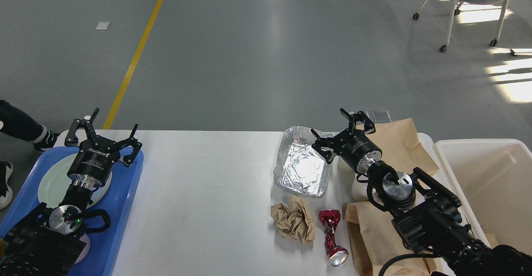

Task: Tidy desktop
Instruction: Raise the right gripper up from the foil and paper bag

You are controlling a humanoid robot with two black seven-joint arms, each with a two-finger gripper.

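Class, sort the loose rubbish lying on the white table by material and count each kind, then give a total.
Foil tray: 1
Crumpled brown paper ball: 1
Brown paper bags: 2, one at the far right edge, one nearer
Crushed red can: 1
Total: 5
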